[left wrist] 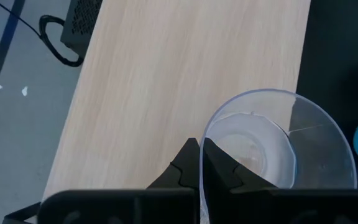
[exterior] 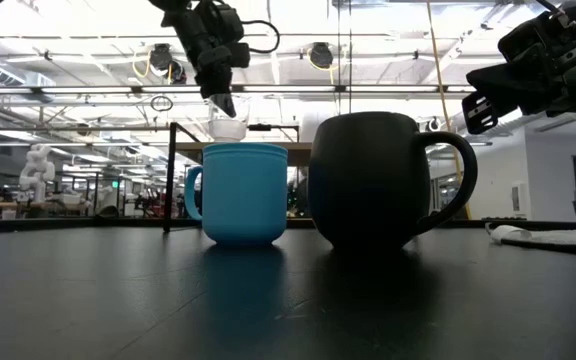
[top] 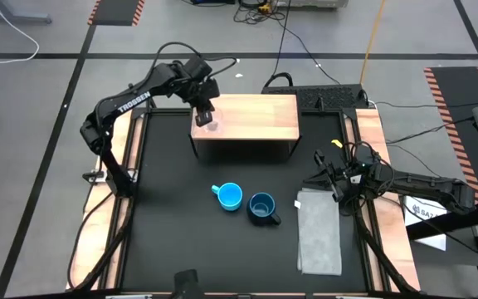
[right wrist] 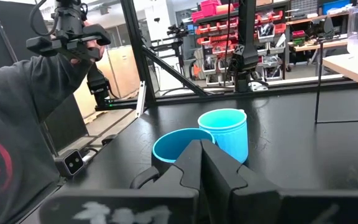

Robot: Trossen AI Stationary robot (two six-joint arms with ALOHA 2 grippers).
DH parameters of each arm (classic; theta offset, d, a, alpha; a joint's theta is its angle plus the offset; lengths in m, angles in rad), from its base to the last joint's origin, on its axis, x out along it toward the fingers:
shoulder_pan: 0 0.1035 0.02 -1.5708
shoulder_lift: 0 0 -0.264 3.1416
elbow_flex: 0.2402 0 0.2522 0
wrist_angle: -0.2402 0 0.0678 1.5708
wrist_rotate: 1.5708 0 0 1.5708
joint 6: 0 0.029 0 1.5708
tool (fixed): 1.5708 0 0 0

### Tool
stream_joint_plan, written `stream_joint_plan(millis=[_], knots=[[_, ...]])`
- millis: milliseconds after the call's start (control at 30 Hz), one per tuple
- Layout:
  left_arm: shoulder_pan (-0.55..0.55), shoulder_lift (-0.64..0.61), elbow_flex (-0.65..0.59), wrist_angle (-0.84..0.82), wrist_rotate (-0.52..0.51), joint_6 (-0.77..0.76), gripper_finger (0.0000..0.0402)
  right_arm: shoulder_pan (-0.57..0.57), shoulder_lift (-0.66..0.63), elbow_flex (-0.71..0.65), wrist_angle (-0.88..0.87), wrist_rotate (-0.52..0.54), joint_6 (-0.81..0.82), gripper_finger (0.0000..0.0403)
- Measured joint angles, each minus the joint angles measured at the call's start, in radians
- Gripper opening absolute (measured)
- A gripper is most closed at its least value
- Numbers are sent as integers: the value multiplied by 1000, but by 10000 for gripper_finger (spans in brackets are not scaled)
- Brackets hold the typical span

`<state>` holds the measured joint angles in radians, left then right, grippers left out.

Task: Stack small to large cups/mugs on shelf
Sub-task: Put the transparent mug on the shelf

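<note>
Left pincer (top: 205,114): we see it at upper centre-left of the high view, over the left end of the shelf (top: 260,116); its fingers (left wrist: 194,163) are clamped on the rim of the clear cup (left wrist: 272,140).
Clear cup: held upright over the shelf's wooden top near its left end; we cannot tell whether its base touches the wood.
Shelf: light wooden top on a black frame, upper centre of the high view, at the back of the black worktop (top: 173,216).
Light-blue mug (top: 229,196): upright on the worktop, centre of the high view, in front of the shelf, handle pointing left.
Navy mug (top: 262,208): upright just right of the light-blue mug, close beside it.
Grey cloth (top: 319,231): flat on the worktop, right of the navy mug.
Right pincer (top: 335,177): at right of centre in the high view, above the cloth's upper end; fingers together, gripping nothing.
</note>
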<state>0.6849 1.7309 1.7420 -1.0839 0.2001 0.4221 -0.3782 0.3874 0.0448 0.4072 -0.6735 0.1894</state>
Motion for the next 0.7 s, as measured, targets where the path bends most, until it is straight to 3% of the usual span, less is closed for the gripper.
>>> stream_joint_plan(millis=[700], knots=[[10, 0, 0, -16, 19, -75, 4, 0, 0, 0, 0, 0, 0, 0]])
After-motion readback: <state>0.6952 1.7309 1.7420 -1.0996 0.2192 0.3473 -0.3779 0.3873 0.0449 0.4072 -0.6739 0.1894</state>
